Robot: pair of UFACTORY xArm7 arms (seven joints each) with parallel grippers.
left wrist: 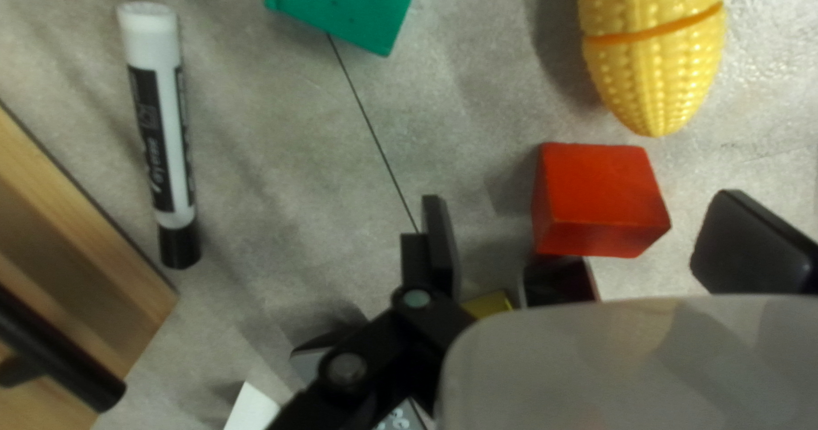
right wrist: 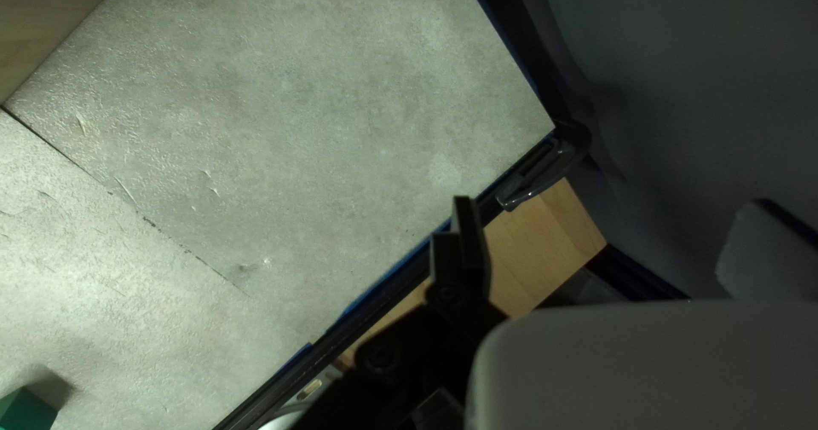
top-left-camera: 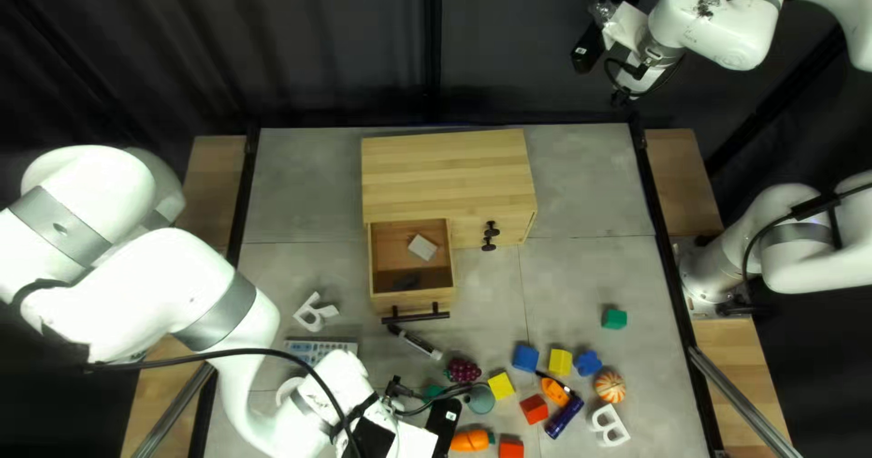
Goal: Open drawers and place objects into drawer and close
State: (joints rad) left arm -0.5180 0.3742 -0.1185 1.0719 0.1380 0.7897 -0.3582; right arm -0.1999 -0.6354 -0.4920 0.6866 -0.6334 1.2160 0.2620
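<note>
Lining up the left gripper (left wrist: 588,225) for the red block (left wrist: 596,200)

The gripper's fingers stand wide apart with nothing held. The red block lies ahead of them, roughly in line with the gap, so I judge the step in hand to be a pick for the open drawer (top-left-camera: 418,300). The drawer sticks out of the cabinet (top-left-camera: 445,177) with a pale piece (top-left-camera: 422,246) lying inside.

To do it well, centre first, then sink straight down with one finger on each side, pads flat to the faces. The toy corn (left wrist: 656,55) is near enough to get nudged. Grip low and squarely, since a corner hold could twist the block out. Lift above the drawer's black handle (top-left-camera: 415,316) and walls before travelling, let go low beside the pale piece, and leave nothing above the rim. Pushing on the drawer's front should then close it. The marker (top-left-camera: 418,341) near the handle could roll if brushed.

The table (top-left-camera: 581,186) is grey and seamed, with a bunch of grapes (top-left-camera: 462,371) and a striped ball (top-left-camera: 609,386) among the scattered pieces. Wooden boards (top-left-camera: 213,186) flank it, and a dark curtain (top-left-camera: 336,49) hangs behind. The right gripper (right wrist: 609,225) is raised well away from the pick, fingers spread and empty.
</note>
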